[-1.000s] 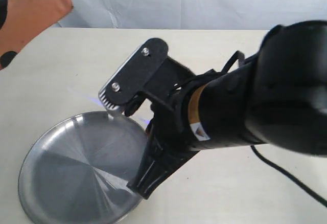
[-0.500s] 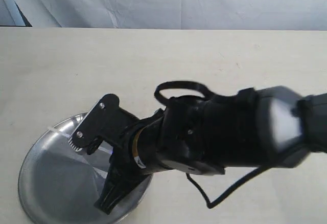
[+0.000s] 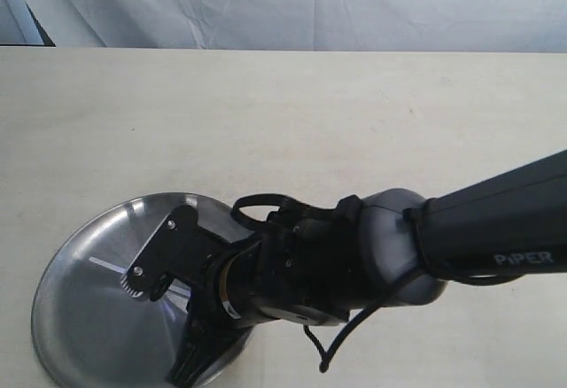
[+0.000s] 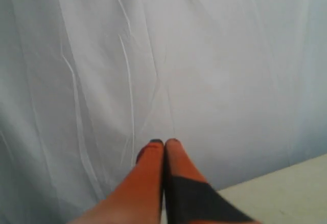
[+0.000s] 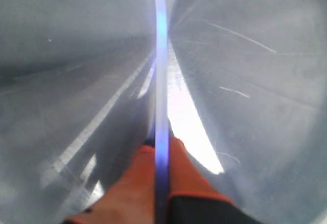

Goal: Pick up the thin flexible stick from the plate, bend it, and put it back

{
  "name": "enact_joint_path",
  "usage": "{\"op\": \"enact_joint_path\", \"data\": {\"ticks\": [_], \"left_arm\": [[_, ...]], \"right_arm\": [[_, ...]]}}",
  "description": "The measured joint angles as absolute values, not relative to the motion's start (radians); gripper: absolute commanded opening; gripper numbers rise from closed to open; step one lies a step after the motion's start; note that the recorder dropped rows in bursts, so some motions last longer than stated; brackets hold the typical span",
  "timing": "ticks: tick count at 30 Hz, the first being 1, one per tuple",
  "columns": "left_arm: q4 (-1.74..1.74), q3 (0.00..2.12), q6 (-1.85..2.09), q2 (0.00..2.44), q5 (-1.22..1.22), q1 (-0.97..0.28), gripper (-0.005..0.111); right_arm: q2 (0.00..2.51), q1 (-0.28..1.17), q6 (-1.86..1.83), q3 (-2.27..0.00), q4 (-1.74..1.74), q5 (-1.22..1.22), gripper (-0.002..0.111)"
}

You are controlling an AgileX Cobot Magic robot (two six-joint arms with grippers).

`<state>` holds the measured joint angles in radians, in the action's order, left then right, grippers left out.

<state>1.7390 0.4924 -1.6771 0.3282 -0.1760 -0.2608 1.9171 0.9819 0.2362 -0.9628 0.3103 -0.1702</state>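
Thin flexible stick (image 3: 106,266) is clamped in the right fingers (image 5: 183,169), which are closed tight on its near end. The rest pokes out toward 10 o'clock, low over the plate (image 3: 62,317). In the right wrist view the stick (image 5: 161,81) runs nearly straight out from between the fingers, with a slight curve and a bluish glow, and the plate surface (image 5: 265,106) is just behind it. Can't tell if the far tip touches the metal. The plate sits at 7 o'clock on the desk (image 3: 354,122). Left fingers (image 4: 148,178) are pressed together on nothing, aimed at the white curtain (image 4: 204,55), well apart from the plate. Step looks like pick-up or put-back; the frames don't settle which. If the bend is pending, the next move needs the free end gripped by the left hand. Otherwise the fingers open with the stick inside the rim.
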Motion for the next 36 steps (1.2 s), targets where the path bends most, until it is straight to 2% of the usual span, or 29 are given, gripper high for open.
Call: {"op": "enact_joint_path", "data": {"ticks": [5,8,12,13,15,17,19,21,25,26,36], "left_arm": [[1.742,0.410,-1.684,0.328,-0.166,-0.261,0.000],[1.743,0.389,-1.686,0.328,-0.166,-0.261,0.000],[1.743,0.382,-1.686,0.328,-0.166,-0.261,0.000],[1.743,0.382,-1.686,0.328,-0.166,-0.261,0.000],[1.743,0.382,-1.686,0.328,-0.166,-0.261,0.000],[1.743,0.382,-1.686,0.328,-0.166,-0.261,0.000],[1.743,0.382,-1.686,0.328,-0.164,-0.261,0.000],[1.743,0.382,-1.686,0.328,-0.154,-0.261,0.000],[1.745,0.362,-1.686,0.328,-0.099,-0.261,0.000],[1.748,0.349,-1.686,0.328,-0.077,-0.261,0.000],[1.748,0.233,-1.686,0.328,-0.022,-0.261,0.000]], "right_arm": [[1.897,0.982,0.239,-0.963,0.310,-0.158,0.002],[1.894,0.982,0.239,-0.963,0.310,-0.154,0.020],[1.894,0.982,0.239,-0.963,0.306,-0.164,0.059],[1.893,0.982,0.241,-0.963,0.306,-0.171,0.065],[1.893,0.982,0.241,-0.963,0.304,-0.191,0.067],[1.891,0.982,0.243,-0.963,0.304,-0.221,0.064],[1.885,0.982,0.243,-0.963,0.301,-0.265,0.056],[1.878,0.982,0.243,-0.963,0.292,-0.308,0.041],[1.833,0.982,0.245,-0.963,0.281,-0.381,0.005],[1.819,0.982,0.245,-0.963,0.278,-0.390,0.000],[1.560,0.982,0.245,-0.963,0.278,-0.302,0.000]]}}
